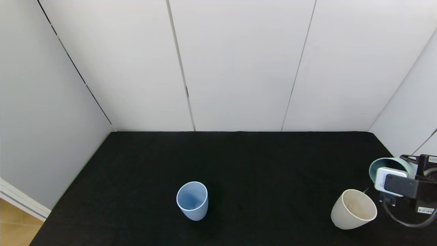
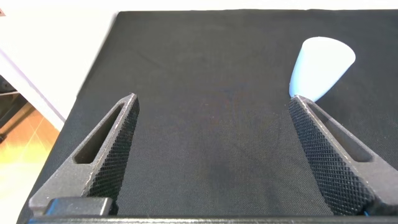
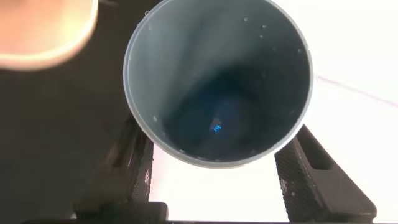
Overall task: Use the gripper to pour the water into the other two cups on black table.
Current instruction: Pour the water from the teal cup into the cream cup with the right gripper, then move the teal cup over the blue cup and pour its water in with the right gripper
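Note:
My right gripper (image 1: 397, 179) at the table's right edge is shut on the teal-green cup (image 1: 384, 165), tipped on its side with its mouth toward the cream-white cup (image 1: 353, 209), just above and behind it. In the right wrist view the gripper (image 3: 221, 177) has a finger on each side of the teal cup (image 3: 217, 81); droplets cling to the inner wall and I see no pooled water. The cream cup's rim (image 3: 43, 31) shows in a corner. The light blue cup (image 1: 192, 200) stands upright at centre-left. My left gripper (image 2: 212, 101) is open and empty over the table, the blue cup (image 2: 320, 62) beyond it.
The black table (image 1: 256, 153) is closed in by white wall panels (image 1: 239, 68) behind and on both sides. Its left edge drops to a wooden floor (image 1: 13, 225). A black cable (image 1: 403, 218) loops beneath my right wrist.

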